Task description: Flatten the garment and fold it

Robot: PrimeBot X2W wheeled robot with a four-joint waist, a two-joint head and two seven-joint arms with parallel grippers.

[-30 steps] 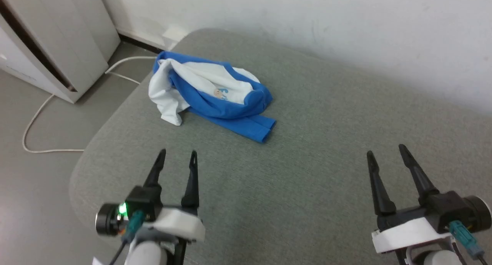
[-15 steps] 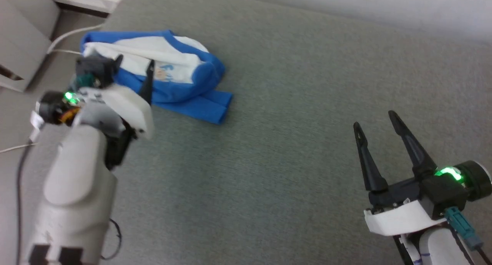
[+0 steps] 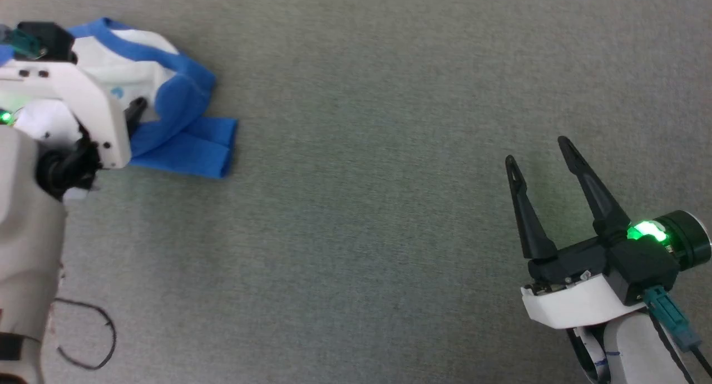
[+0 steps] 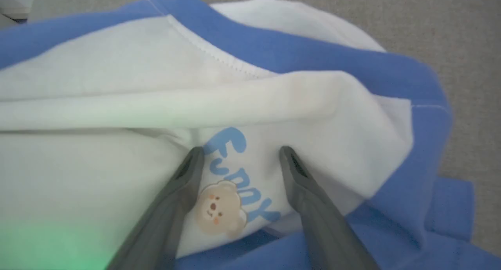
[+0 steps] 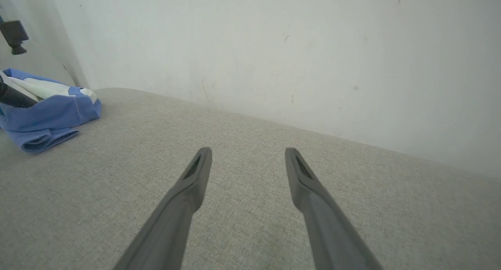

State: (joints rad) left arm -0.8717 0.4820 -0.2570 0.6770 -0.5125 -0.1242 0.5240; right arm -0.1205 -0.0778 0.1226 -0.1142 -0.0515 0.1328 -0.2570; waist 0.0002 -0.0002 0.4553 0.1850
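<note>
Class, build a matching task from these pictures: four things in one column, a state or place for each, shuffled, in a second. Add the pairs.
Column A: 1 garment; 2 left gripper; 3 right gripper; 4 wall.
Column B: a jaws open over bare grey surface; b crumpled, blue and white; c jaws open, flanking the bear print; d pale, behind the surface.
Pairs: 1-b, 2-c, 3-a, 4-d.

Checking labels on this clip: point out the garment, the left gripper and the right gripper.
garment [image 3: 189, 150], head view, on its blue sleeve.
left gripper [image 4: 241, 150], left wrist view, midway between the tips of its fingers.
right gripper [image 3: 537, 150], head view, midway between the tips of its fingers.
</note>
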